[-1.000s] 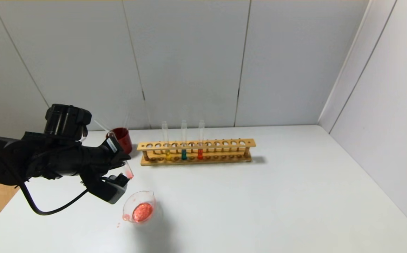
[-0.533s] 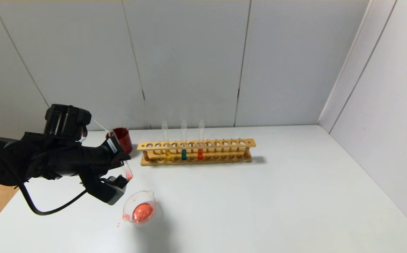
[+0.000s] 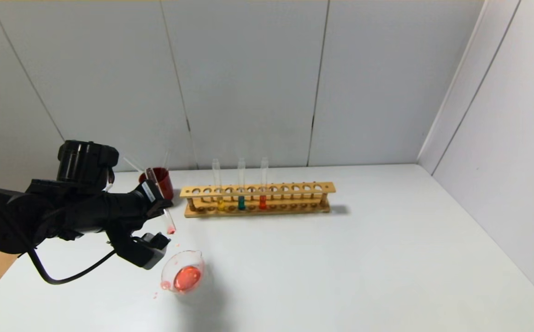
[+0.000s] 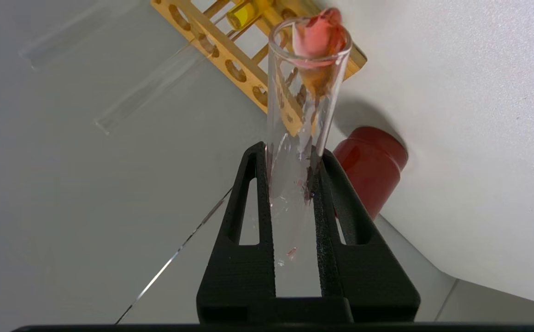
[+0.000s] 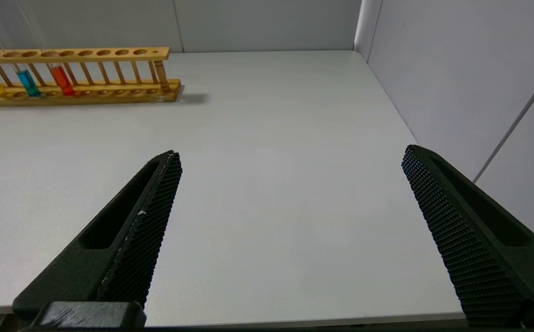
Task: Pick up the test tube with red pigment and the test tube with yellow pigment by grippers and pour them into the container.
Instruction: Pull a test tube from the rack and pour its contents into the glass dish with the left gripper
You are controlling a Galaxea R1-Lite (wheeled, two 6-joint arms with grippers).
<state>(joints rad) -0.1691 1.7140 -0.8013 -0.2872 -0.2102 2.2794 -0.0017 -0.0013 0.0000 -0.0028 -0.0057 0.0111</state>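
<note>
Left gripper (image 3: 158,220) reaches in from left, clamped on near-empty test tube with red pigment (image 3: 169,222), mouth tilted down above container (image 3: 183,277) on tabletop (image 3: 340,267). Right gripper (image 5: 290,193) spread wide, idle over the tabletop.

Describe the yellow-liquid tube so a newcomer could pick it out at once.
Find the wooden rack at the back of the white table. Three tubes stand in it; the test tube with yellow pigment is leftmost, beside the teal tube.
</note>
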